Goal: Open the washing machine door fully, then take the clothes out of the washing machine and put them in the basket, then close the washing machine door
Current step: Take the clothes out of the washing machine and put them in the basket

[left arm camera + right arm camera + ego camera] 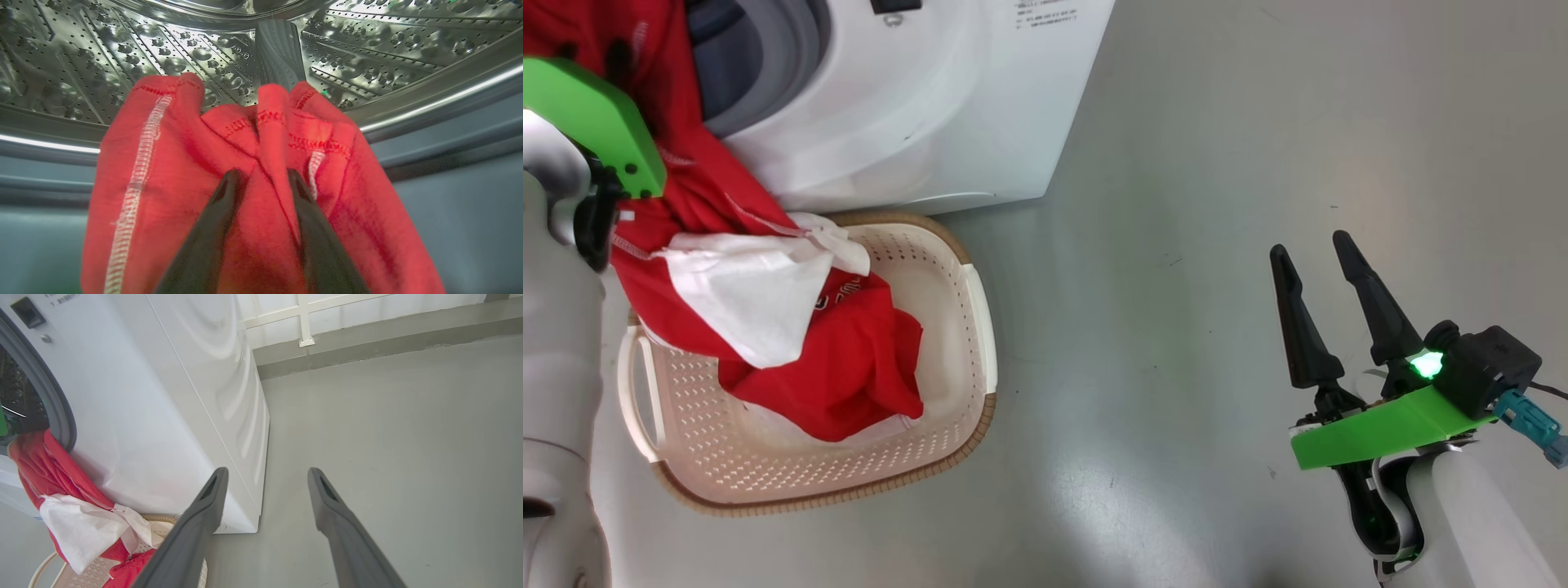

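Red clothes trail from the washing machine mouth into the basket, the left gripper closing on a fold before the drum. Fabric could snag on the seal (or spill past the basket's edge). The right gripper gapes idle over bare floor.

Bright, even indoor light; sharp except up close.
Soft white glare pooled on the floor, sheen across the washing machine front, hard highlights along the drum; grainy and blurred on the clothes nearest the left wrist lens; straight lines bowed at wrist-view edges.
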